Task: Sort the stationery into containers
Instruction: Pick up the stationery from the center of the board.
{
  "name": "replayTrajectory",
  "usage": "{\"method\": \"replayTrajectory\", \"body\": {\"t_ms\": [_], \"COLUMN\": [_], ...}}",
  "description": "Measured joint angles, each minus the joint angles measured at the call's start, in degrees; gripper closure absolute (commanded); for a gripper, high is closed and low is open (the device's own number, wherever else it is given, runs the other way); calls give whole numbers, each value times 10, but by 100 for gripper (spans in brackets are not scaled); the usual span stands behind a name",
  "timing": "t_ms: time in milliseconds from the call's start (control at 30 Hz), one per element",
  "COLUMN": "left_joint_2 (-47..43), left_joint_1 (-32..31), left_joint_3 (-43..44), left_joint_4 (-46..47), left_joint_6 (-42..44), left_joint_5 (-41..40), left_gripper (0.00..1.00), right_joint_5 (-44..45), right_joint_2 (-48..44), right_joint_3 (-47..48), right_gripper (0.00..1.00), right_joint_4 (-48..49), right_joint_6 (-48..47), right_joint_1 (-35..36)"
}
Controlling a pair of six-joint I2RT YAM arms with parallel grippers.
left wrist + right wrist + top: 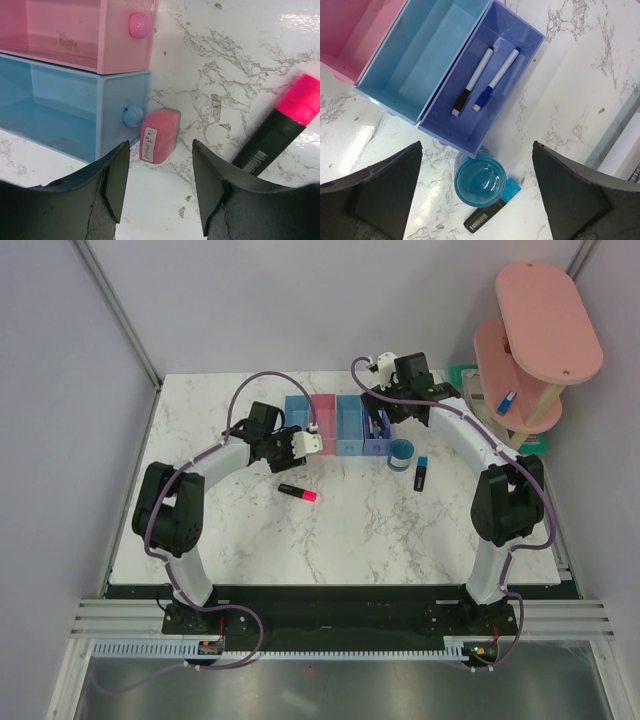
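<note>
The containers are four joined trays: blue, pink, blue and violet-blue. In the violet-blue tray lie two thin pens, one black-capped and one blue-capped. My left gripper stands open just above the table. A small pink eraser lies in front of its fingertips, against the blue tray's front. A pink-ended highlighter lies to its right. My right gripper hangs wide open over the violet-blue tray, behind the round blue pot and a blue-ended highlighter.
A pink two-tier shelf stands at the back right with a small blue item on its lower tier. Behind the right arm a green tray shows. The pink highlighter lies on the marble in front of the trays.
</note>
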Motion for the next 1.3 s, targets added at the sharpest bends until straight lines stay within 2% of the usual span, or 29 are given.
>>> {"method": "replayTrajectory", "body": {"t_ms": [600, 833, 1000, 1167, 1300], "left_joint_2": [-2, 11, 18, 25, 35], "left_joint_1": [0, 0, 0, 0, 0], "left_joint_3": [-10, -10, -10, -10, -10], "left_joint_4": [56, 63, 56, 51, 47], "left_joint_6": [11, 23, 27, 29, 31], "left_joint_5": [-33, -34, -35, -35, -35], "left_gripper": [39, 32, 32, 37, 49], "right_joint_5": [-11, -11, -11, -14, -15], "right_joint_2": [0, 0, 0, 0, 0], "right_joint_3": [14, 15, 17, 17, 17], "right_gripper": [2, 2, 2, 2, 3], "right_joint_4": [-13, -14, -15, -15, -15], "right_joint_6": [0, 0, 0, 1, 3], "right_joint_1": [0, 0, 0, 0, 0]}}
